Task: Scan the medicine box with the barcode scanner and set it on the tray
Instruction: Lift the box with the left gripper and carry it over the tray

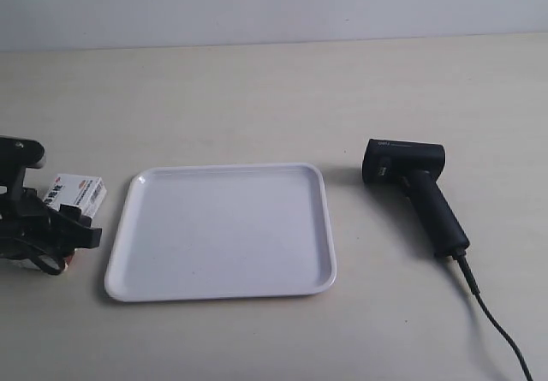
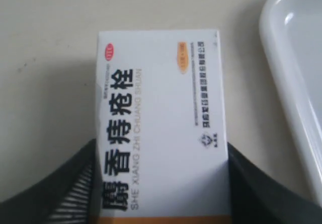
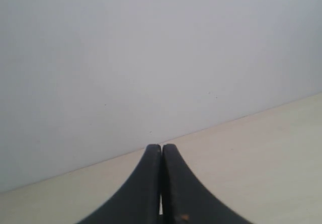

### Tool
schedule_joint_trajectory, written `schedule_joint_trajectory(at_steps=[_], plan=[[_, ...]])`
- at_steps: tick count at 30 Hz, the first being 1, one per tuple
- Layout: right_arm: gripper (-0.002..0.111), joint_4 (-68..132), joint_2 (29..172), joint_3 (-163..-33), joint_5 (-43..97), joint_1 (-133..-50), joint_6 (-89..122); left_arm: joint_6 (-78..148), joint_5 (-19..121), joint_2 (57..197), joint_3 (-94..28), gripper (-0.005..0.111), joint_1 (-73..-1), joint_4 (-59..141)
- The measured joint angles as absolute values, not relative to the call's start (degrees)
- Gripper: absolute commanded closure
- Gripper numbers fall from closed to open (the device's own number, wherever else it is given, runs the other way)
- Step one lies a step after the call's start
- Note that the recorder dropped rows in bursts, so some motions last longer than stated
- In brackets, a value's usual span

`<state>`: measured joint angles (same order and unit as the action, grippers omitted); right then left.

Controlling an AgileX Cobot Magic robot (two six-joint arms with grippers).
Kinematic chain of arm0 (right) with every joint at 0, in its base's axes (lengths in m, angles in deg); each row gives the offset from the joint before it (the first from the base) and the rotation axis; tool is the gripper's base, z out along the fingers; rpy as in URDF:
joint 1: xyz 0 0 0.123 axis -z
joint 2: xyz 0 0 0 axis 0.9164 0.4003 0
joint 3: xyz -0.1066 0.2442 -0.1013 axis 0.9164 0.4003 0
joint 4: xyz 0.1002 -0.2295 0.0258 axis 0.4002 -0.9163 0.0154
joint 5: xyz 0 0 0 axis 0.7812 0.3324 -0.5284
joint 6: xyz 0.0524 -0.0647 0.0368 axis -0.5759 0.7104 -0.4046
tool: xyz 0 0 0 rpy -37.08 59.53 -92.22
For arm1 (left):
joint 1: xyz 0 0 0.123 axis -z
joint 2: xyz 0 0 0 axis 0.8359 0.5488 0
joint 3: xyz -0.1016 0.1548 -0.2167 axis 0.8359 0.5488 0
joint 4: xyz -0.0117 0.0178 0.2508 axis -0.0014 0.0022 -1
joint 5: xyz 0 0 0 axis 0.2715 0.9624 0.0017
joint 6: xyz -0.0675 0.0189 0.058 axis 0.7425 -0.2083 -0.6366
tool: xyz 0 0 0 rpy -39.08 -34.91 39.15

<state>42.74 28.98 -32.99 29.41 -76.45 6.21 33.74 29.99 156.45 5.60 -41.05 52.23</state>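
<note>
Left hand (image 2: 160, 183) clamped on the medicine box (image 2: 161, 123), just beside the tray (image 1: 137, 253).
The left wrist view reads the carton's lettering, blurred in the exterior view; the barcode scanner (image 1: 419, 193) lies well apart, cable cut off. The right hand (image 3: 161, 183), pressed together, shows only in its wrist view.

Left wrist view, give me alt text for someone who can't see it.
A white medicine box with black Chinese lettering lies on a beige table, flanked on both sides by the two dark fingers of the left tool. The rounded rim of a white tray shows at one edge, apart from the box.
</note>
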Motion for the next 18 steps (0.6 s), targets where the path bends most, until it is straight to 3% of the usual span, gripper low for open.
schedule_joint_trajectory(at_steps=[1,9,14,18], plan=[[0.108,42.74,28.98,-32.99,29.41,-76.45,6.21,33.63,29.87,156.07,5.6,0.106,-41.05,52.09],[0.108,42.74,31.28,-32.99,28.37,-76.45,6.21,35.91,38.35,145.05,-1.11,0.107,-39.98,35.15],[0.108,42.74,46.23,-35.72,27.97,-76.61,6.21,43.17,43.01,142.55,-7.78,0.107,-32.58,8.96],[0.093,42.74,64.36,-39.74,27.42,-79.76,6.21,47.93,36.18,144.12,-8.49,0.107,-26.98,-11.4]])
